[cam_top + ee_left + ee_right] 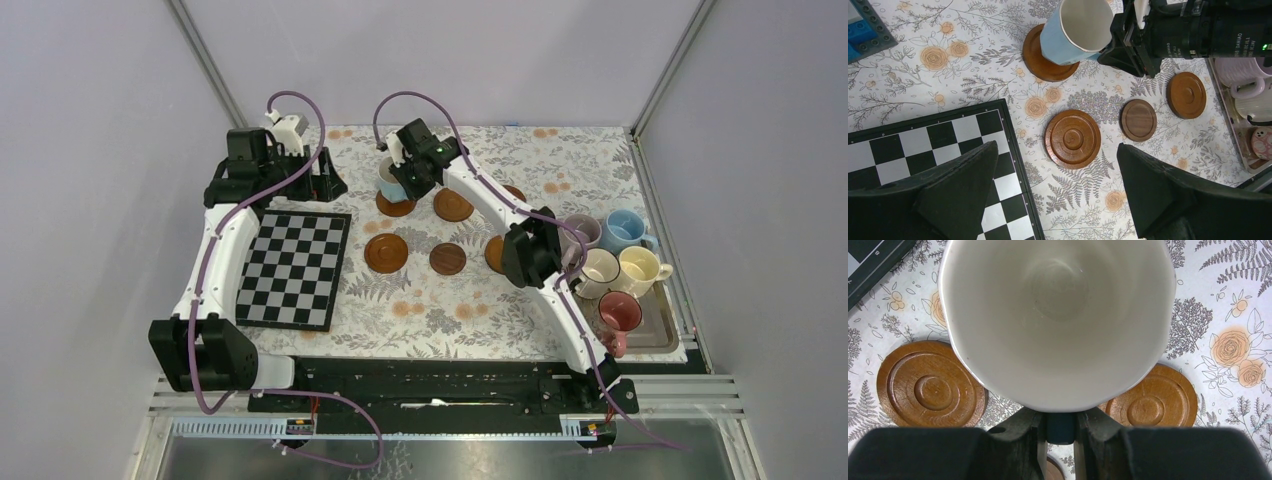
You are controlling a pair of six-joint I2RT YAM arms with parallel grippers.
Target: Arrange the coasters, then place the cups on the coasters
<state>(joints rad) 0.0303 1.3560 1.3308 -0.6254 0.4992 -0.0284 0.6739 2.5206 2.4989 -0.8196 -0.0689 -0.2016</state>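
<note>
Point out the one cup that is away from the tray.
The light blue cup, held in the right gripper at the far-left coaster; the other five cups cluster at the grey tray.

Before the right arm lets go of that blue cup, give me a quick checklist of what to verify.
1. Right end effector shut on the blue cup: ok.
2. Cup positioned over the brown coaster: ok.
3. Cup bottom resting flat on that coaster: cannot tell.
4. Left end effector open and away from the cup: ok.
5. Neighbouring coaster bare for the next cup: ok.
</note>
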